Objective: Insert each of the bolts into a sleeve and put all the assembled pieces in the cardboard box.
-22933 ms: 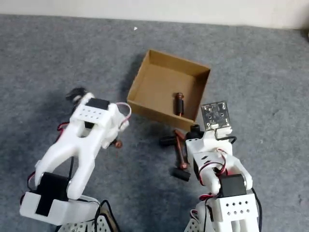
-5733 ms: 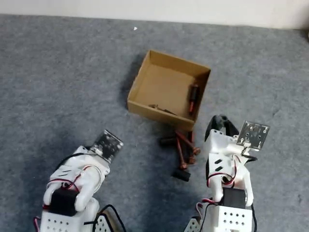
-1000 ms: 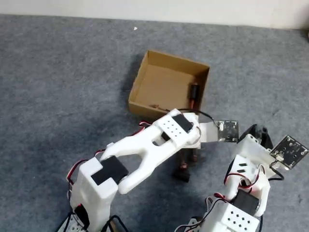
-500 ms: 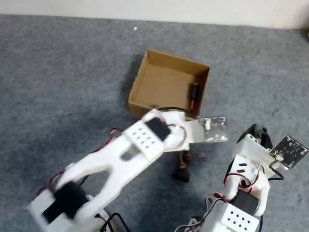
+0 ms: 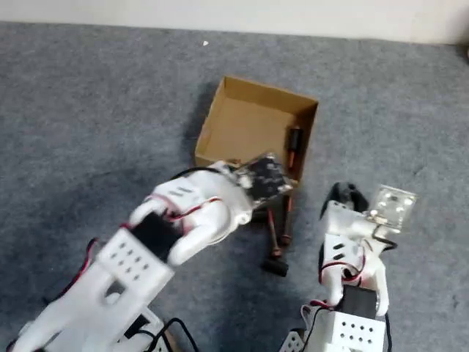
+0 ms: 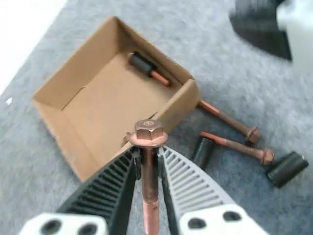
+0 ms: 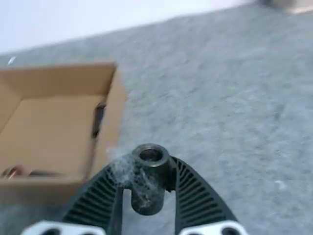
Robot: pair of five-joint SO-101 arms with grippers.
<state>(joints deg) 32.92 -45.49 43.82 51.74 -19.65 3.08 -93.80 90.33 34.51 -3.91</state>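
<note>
Mating bolt to sleeve looked like the step in hand. The long copper hex-head bolt [image 6: 148, 133] was pinched by its shank in the left gripper [image 6: 148, 151] near the front wall of the open brown cardboard box [image 6: 105, 105], and the right gripper [image 7: 148, 165] was clamped on a short black cylindrical sleeve [image 7: 146, 193], so next I'd guess shank and bore needed lining up. Count: two finished bolt-in-sleeve pieces [image 6: 146, 69] boxed, two loose bolts [image 6: 230, 121] [image 6: 235, 146] and two loose sleeves [image 6: 201, 152] [image 6: 287, 169] on the grey carpet [image 6: 234, 78].

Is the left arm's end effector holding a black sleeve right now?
No, the left end effector grips a copper-coloured hex-head metal bolt, not a sleeve.
</note>
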